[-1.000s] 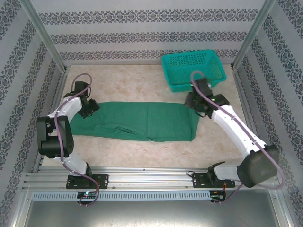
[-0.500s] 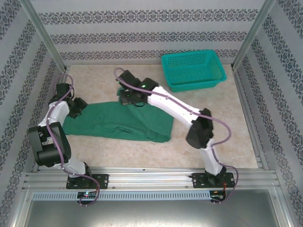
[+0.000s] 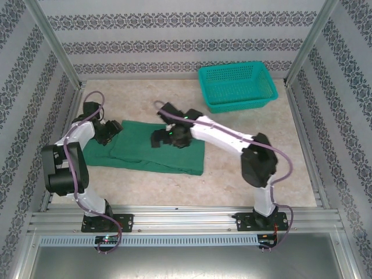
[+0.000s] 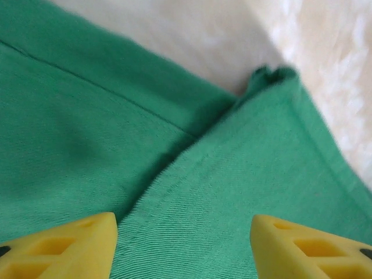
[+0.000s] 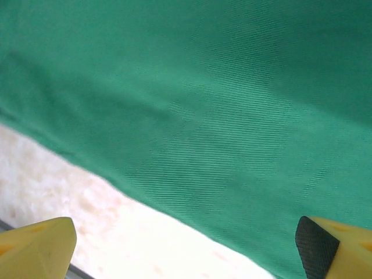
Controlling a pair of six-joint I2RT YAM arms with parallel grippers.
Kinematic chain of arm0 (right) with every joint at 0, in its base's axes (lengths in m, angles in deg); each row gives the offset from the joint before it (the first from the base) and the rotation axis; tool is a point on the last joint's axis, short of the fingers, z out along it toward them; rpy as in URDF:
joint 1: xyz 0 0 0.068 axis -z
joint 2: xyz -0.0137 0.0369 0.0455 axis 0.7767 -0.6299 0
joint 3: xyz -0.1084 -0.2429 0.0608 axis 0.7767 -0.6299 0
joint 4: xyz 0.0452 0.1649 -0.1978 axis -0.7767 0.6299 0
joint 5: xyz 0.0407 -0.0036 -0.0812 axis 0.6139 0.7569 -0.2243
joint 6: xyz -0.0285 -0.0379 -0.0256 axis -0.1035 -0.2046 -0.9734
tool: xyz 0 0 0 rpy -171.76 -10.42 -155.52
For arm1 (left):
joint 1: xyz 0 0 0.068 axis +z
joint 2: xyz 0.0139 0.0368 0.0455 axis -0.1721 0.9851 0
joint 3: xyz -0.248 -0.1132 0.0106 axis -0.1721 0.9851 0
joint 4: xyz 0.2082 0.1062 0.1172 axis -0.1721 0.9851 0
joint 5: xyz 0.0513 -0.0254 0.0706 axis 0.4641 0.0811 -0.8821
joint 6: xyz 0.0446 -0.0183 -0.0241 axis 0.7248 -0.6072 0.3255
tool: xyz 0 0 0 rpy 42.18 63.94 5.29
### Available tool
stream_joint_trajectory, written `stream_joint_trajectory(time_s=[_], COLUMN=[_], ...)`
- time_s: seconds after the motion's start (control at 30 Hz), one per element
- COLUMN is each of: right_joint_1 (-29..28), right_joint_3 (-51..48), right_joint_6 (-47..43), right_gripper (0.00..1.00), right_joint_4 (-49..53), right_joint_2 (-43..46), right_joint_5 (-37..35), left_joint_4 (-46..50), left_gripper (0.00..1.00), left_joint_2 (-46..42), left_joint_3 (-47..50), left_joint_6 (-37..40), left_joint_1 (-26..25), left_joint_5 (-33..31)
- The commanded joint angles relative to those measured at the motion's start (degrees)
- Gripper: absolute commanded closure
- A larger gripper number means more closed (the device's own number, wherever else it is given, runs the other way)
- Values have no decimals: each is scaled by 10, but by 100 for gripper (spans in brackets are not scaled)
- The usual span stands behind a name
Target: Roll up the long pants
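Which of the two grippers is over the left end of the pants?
The left gripper, at the long pants' left end; the right gripper hangs open over their middle, farther right.

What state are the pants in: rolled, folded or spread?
Folded over, not rolled: the long pants lie flat, one layer overlapping another.

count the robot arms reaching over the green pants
2. The left gripper is at the left end of the pants; the right gripper is over their middle, toward the far edge.
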Motion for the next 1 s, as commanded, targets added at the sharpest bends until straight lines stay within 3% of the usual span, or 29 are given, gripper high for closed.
stream_joint_trajectory(time_s=[0.0,0.2,0.3,0.43,0.77,0.87,0.97], right_joint_1=[19,20,24,33,43,47,53], right_joint_3=[-43,-47,-46,-43,-50,-49,-54], right_joint_6=[25,23,23,19,20,23,21], right_gripper=[2,2,2,2,2,3,2], right_joint_4=[-75,-71,-69,-65,-73,-60,-57], right_joint_2=[54,49,40,35,17,1,-11], right_joint_5=[-9,-18,-16,-17,-13,-18,-18], left_joint_4=[-4,22,15,-8,-15,-12,-28], left_gripper=[35,29,29,34,57,56,49], left_joint_2=[32,47,70,110,140,140,133], left_joint_3=[-5,-13,-18,-18,-30,-34,-25], left_joint_6=[31,42,43,40,52,60,60], left_joint_1=[-1,-1,-3,-12,-38,-51,-60], left_joint_5=[8,-19,28,113,186,198,221])
